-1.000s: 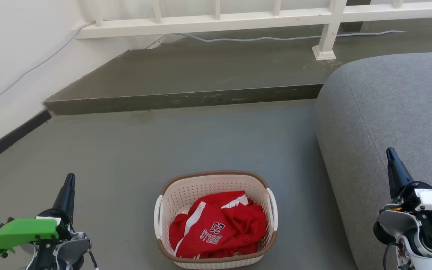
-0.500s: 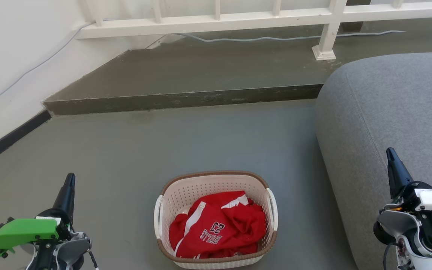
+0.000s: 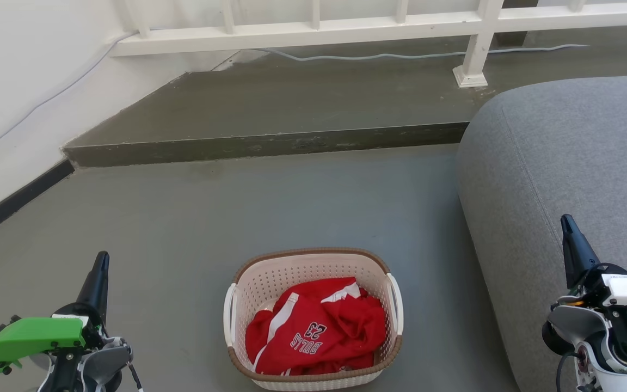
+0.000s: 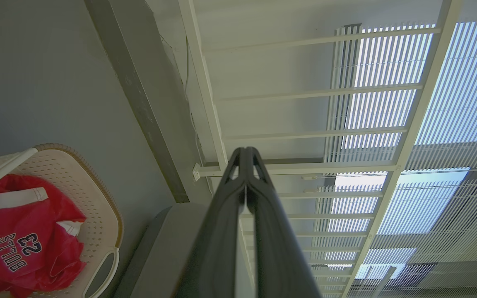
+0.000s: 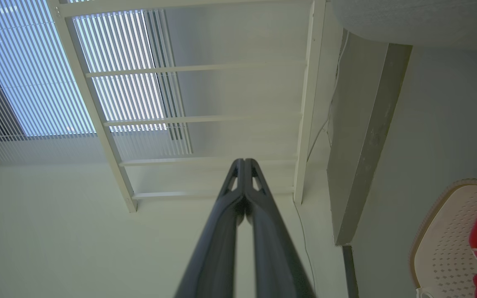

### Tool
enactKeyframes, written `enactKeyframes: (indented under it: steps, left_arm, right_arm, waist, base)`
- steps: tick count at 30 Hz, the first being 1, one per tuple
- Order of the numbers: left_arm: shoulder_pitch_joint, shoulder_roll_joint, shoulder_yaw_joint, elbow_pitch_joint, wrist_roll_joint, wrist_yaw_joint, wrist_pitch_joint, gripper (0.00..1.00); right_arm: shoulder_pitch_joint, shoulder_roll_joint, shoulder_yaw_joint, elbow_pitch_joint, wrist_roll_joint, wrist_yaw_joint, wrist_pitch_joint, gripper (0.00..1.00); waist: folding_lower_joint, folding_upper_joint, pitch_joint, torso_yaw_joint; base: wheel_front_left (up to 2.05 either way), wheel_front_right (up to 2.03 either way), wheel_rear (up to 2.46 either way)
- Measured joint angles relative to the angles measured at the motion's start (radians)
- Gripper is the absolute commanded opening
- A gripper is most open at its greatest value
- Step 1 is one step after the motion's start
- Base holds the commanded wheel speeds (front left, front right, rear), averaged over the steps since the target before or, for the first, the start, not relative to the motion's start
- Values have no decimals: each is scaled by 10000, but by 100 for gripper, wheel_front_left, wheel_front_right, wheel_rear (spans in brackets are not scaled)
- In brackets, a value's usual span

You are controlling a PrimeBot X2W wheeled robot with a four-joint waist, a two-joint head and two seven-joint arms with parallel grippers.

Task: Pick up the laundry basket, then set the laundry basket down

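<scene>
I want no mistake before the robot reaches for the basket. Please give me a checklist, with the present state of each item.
1. Basket upright on floor: ok.
2. Both handles uncovered: ok.
3. Jersey wholly inside basket: ok.
4. Left gripper jaws open for a handle: not ok, shut.
5. Right gripper jaws open: not ok, shut.
6. Room for the right arm beside the sofa: ok.
</scene>
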Motion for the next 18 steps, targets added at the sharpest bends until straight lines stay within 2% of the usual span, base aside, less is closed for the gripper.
enactKeyframes:
  steps: [15,16,18]
  left_arm:
    - [0,0,0,0,0,0,0,0]
    - [0,0,0,0,0,0,0,100]
    - [45,-54,2,205,2,8,0,100]
  right_arm:
    - [0,0,0,0,0,0,0,0]
    - [0,0,0,0,0,0,0,100]
    - [93,73,15,198,0,-2,-4,100]
  waist:
    - [0,0,0,0]
    - [0,0,0,0]
    - [0,0,0,0]
  base:
    - [0,0,0]
    - [0,0,0]
    - [0,0,0]
